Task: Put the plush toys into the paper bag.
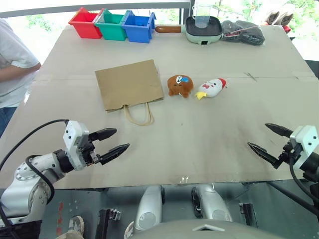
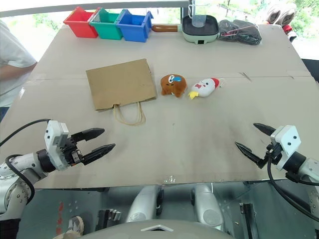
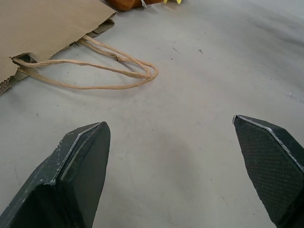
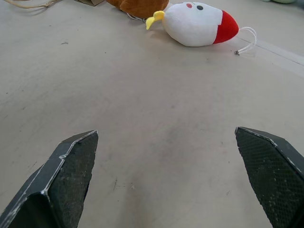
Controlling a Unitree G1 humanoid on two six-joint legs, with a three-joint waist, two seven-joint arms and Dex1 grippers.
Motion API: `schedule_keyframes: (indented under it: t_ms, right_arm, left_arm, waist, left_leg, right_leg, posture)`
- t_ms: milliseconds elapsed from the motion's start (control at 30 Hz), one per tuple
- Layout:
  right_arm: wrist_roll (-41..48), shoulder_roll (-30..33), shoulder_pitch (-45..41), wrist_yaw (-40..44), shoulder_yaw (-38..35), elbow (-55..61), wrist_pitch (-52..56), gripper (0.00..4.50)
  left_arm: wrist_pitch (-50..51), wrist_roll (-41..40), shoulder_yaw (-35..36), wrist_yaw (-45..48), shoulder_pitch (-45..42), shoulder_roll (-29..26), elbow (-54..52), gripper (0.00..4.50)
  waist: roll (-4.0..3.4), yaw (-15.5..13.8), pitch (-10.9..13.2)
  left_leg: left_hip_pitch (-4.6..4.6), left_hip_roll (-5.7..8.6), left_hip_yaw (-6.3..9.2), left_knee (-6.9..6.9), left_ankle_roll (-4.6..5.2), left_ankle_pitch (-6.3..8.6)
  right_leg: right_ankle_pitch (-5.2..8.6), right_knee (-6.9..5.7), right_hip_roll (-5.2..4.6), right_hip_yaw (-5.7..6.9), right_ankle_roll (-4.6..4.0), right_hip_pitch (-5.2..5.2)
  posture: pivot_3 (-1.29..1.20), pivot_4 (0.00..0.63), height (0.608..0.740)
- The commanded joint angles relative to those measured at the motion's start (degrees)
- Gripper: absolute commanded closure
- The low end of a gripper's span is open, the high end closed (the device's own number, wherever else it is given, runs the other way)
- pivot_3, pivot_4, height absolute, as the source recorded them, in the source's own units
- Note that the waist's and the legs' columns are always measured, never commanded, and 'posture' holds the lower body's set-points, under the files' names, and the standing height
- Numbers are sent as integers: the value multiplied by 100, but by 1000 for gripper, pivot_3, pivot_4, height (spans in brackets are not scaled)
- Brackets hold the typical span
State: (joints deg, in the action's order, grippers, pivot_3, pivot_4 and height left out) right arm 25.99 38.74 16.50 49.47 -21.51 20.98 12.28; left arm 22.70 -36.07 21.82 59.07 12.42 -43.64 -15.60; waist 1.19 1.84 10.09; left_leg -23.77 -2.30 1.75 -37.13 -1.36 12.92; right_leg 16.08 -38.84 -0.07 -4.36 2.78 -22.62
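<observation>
1. The paper bag lies flat on the table, a little left of the middle, with its two twisted loop handles spread on the surface toward the robot.
2. Just right of the bag sits the brown bear toy, near the bag's right edge but apart from it; a blue-white mark shows on its head.
3. The white chicken toy lies on its side just right of the bear, yellow feet toward the bear and red comb pointing away; whether the two toys touch cannot be told.
4. The left claw hovers over the near left part of the table, its two black fingers spread wide and holding nothing, pointing toward the bag's handles.
5. The right claw hovers over the near right part of the table, fingers likewise wide apart and empty, well short of the chicken.
6. At the table's far edge stand a red bin, a green bin and a blue bin in a row, then a pale green pan with a clear cup in it, and a dark bundle.
7. A person in a white shirt stands at the table's left side.
</observation>
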Motion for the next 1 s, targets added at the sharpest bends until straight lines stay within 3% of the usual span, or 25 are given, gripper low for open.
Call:
schedule_keyframes:
  t_ms: [33,233,433,700,833,867,900,1000]
  right_arm:
    - [43,-159,-228,-168,202,306,-49,0]
    - [-225,-649,-590,-683,1086,783,101,0]
    - [-270,-843,-640,-1030,1558,1147,414,0]
    - [-245,-891,-747,-1559,1757,1778,977,0]
    - [-127,-909,-822,-1836,1768,2098,1366,0]
    - [-40,-920,-835,-1865,1765,2145,1461,516]
    - [18,-946,-868,-1907,1769,2171,1527,819]
    - [-9,-974,-973,-1979,1917,2213,1609,2282]
  left_arm:
    - [-47,25,26,46,-418,-179,146,35]
    - [-394,680,-312,-5,-1856,-524,1261,35]
    - [-2469,2007,-1163,665,-2763,-878,2582,35]
    - [-4245,2915,-2107,1014,-4021,-543,4102,35]
    - [-4210,2688,-2355,1638,-4357,-332,4440,1171]
    - [-4256,2680,-2359,1677,-4410,-302,4520,1722]
    - [-3909,2417,-2313,1828,-4429,-213,4406,2165]
    - [-2625,1586,-2149,2201,-4375,-78,3888,3655]
  waist:
    - [0,0,0]
    - [-1,-12,-3]
    - [2,-3,-2]
    - [4,-24,-4]
    - [7,-30,-6]
    - [7,-22,-5]
    - [7,-9,-6]
    - [8,16,-5]
  left_leg:
    - [0,0,0,0,0,0]
    - [2,-6,12,-11,-2,-2]
    - [-9,4,2,6,0,1]
    - [-9,4,5,0,0,0]
    - [-11,5,5,-5,0,0]
    - [-11,5,6,-5,0,0]
    - [-12,4,8,-5,0,0]
    - [-12,4,13,-4,0,0]
  right_leg:
    - [0,0,0,0,0,0]
    - [2,-10,14,10,9,2]
    - [-10,1,1,3,-11,-9]
    - [-10,-4,4,6,-9,-7]
    - [-11,-5,5,6,-9,-6]
    - [-11,-6,5,6,-9,-6]
    - [-11,-8,6,7,-9,-6]
    - [-11,-14,7,11,-9,-6]
  posture:
    - [0,150,740]
    - [0,150,740]
    - [0,150,740]
    - [0,150,740]
    - [0,150,740]
    - [0,150,740]
    - [0,150,740]
    - [0,150,740]
